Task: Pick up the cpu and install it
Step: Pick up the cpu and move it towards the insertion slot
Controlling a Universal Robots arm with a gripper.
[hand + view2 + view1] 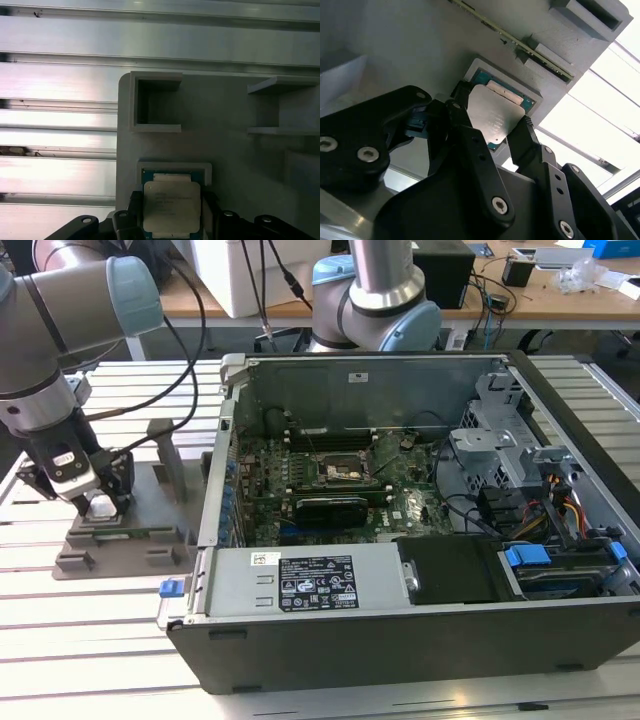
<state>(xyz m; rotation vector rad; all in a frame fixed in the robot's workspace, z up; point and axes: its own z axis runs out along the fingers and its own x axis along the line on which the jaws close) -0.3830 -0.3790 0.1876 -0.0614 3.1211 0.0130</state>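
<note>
Cpu (171, 206): silver-topped square with a green rim, lying flat in a shallow framed recess of the grey tray (227, 150), between the two black fingers.
Hand (494, 120): narrow; in both wrist views its fingers (470, 137) stand against two opposite edges of the cpu, closed on it while the chip sits in the recess.
Tray: a moulded grey block with raised rectangular pockets (156, 104) beyond the recess; in the second wrist view a thin green-edged board (520, 39) lies along a slot near the cpu.
Counter (100, 640): ribbed aluminium slats carrying the tray, which sits at the exterior view's left.
Arm (60, 310): grey with pale blue joint caps, bent down over the tray.
Computer case (400, 610): open on its side just beside the tray, toward the exterior view's right, well apart from the hand.
Motherboard (400, 510): green, lying in the case floor, with the square socket (345, 475) near its middle.
Behind: a wooden desk (560, 300) with cables and small items.
</note>
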